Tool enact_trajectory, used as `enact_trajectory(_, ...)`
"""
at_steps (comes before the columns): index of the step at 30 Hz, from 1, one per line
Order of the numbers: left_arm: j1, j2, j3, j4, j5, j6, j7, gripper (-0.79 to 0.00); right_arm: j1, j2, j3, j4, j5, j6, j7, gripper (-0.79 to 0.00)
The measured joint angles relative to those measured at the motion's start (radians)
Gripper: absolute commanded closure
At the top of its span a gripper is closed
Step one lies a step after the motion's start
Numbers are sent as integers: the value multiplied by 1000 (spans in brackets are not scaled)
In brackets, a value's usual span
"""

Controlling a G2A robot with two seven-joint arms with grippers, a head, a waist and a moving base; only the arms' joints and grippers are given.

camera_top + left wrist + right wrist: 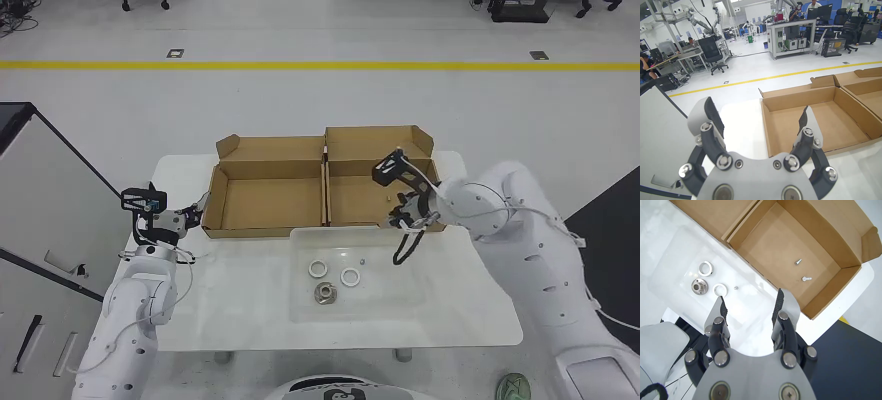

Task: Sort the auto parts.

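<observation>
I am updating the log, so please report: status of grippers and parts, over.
Left gripper open, beside left box. Right gripper open, over tray. Two bolts in right box; two rings, flanged hub, screw in tray. Nothing in the way.

Top view, centre right of the frame: the right claw [402,218] and its arm cover the near right corner of the right box [350,200]. The two screws [797,262] in that box are too small to make out there. A small part [735,287] in the tray [430,290] cannot be identified. Right wrist view: left box [715,217] cut off by the frame edge. Left wrist view: right box likewise cut off.
</observation>
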Motion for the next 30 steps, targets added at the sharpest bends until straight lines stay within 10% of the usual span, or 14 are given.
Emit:
enact_trajectory(4, 0, 0, 0, 0, 0, 0, 0, -785, -36, 12, 7, -36, 21, 18, -1, -785)
enact_trajectory(20, 0, 0, 0, 0, 0, 0, 0, -785, -57, 19, -2, -48, 30, 6, -12, -785)
enact_trajectory(30, 0, 0, 0, 0, 0, 0, 0, -785, 57, 46, -226, -6, 52, -136, -1, -785)
